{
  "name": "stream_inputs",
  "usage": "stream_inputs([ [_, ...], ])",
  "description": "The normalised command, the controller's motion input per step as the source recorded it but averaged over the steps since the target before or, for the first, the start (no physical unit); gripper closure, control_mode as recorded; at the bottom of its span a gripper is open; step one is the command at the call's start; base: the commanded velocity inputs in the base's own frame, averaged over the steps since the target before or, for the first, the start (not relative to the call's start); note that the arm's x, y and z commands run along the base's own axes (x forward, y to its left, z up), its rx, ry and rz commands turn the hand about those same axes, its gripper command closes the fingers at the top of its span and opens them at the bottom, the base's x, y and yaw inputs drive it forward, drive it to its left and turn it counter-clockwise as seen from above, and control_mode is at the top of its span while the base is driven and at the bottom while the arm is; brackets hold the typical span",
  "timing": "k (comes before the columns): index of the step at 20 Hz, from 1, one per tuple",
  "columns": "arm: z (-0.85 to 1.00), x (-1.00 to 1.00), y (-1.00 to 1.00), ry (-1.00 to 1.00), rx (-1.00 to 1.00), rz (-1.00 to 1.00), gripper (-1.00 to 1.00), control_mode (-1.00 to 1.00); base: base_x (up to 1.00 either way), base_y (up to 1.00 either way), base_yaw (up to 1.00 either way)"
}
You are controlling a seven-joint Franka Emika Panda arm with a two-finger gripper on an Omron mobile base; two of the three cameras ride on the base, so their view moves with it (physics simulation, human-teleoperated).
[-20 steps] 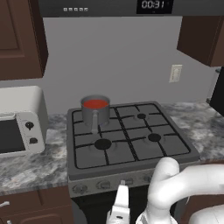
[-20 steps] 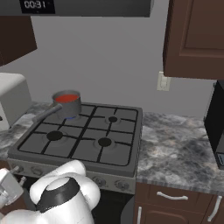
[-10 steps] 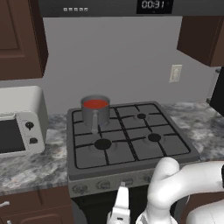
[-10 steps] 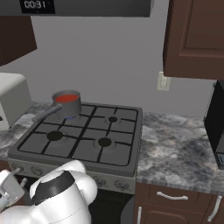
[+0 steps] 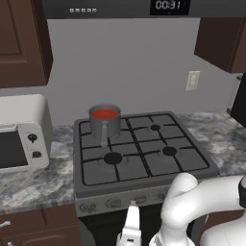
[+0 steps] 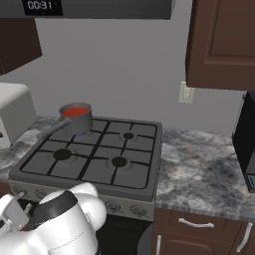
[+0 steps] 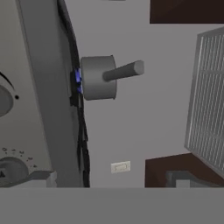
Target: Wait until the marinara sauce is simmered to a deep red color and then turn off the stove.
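Pot [image 5: 104,124] sits on the stove [image 5: 144,158], far-left burner, upright, handle pointing toward the near side. Sauce [image 5: 105,114] inside is bright red, flat, fills the pot opening. In the right base view the same pot [image 6: 76,119] is at the far-left corner of the grates, sauce [image 6: 75,112] orange-red, small blue flame just under the pot base. Hand view is rolled sideways: pot [image 7: 98,78] seen from the side w/ handle sticking out, blue flame visible between pot base and grate, stove [image 7: 43,87] front panel runs down the left of that view w/ knobs [image 7: 13,170] close to the camera.

Other three burners bare. Knob row [image 5: 115,202] along the stove's near front edge.

Arm is low, in front of the stove, near the knob row; gripper [image 5: 129,229] points forward at the near edge just below the front panel. Jaws apart, holding nothing, not touching a knob as far as I can tell.

Toaster oven [image 5: 21,134] on the bench [image 5: 43,180] left of the stove, apart from it. Wall outlet [image 5: 192,80] behind the stove, right side. Clock display [image 5: 168,6] above reads 00:31.
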Motion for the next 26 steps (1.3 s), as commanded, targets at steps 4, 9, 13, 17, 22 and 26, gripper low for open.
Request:
stream_inputs([
  [4, -0.10, 0.08, 0.16, 0.00, 0.00, 0.00, -1.00, -1.00, 0.00, 0.00, 0.00],
  [9, -0.12, 0.09, 0.11, 0.00, 0.00, 0.00, -1.00, -1.00, 0.00, 0.00, 0.00],
  [13, -0.17, 0.07, 0.01, 0.00, 0.00, 0.00, -1.00, -1.00, 0.00, 0.00, 0.00],
  [17, -0.23, 0.10, 0.00, 0.00, 0.00, 0.00, -1.00, -1.00, 0.00, 0.00, 0.00],
  [22, -0.18, 0.14, 0.00, 0.00, 0.00, 0.00, -1.00, -1.00, 0.00, 0.00, 0.00],
  [26, -0.06, 0.15, 0.00, 0.00, 0.00, 0.00, -1.00, -1.00, 0.00, 0.00, 0.00],
])
